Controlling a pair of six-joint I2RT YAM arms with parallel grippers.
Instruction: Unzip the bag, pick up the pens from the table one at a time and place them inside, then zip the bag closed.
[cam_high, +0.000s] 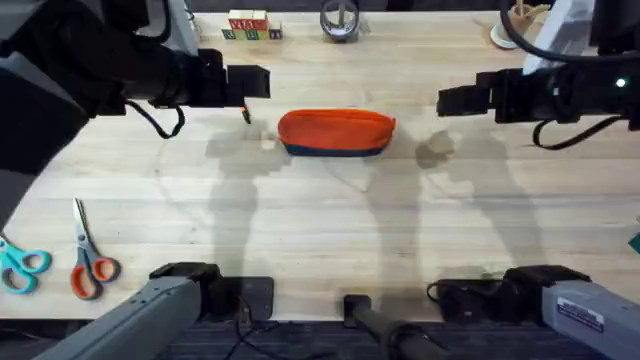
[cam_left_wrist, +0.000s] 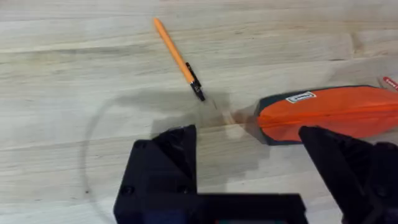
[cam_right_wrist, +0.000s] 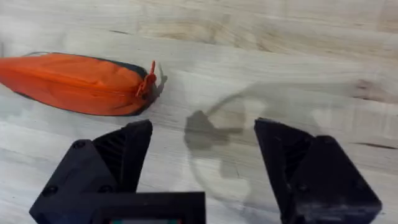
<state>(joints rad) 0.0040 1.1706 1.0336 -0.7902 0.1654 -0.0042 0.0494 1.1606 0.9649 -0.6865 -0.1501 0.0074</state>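
The bag lies on its long side near the middle of the desk, orange with a dark strip along its lower edge. A small white label is sewn near one end; its print is too small to read. At the other end an orange zipper pull sticks out, and the zipper looks closed, though the seam itself is hard to make out.

One orange pen with a dark tip lies flat on the wood just beside the bag's labelled end, apart from it. From overhead it is almost wholly hidden under the left arm.

The left gripper hangs over the desk by that end of the bag, fingers wide apart and empty. The right gripper hangs off the bag's other end, fingers likewise wide and holding nothing.

The desk is pale planks with visible grain. Two pairs of scissors, one orange-handled and one teal, lie at the near left. Lettered wooden blocks and a roll of tape sit at the far edge; the blocks' letters cannot be read.
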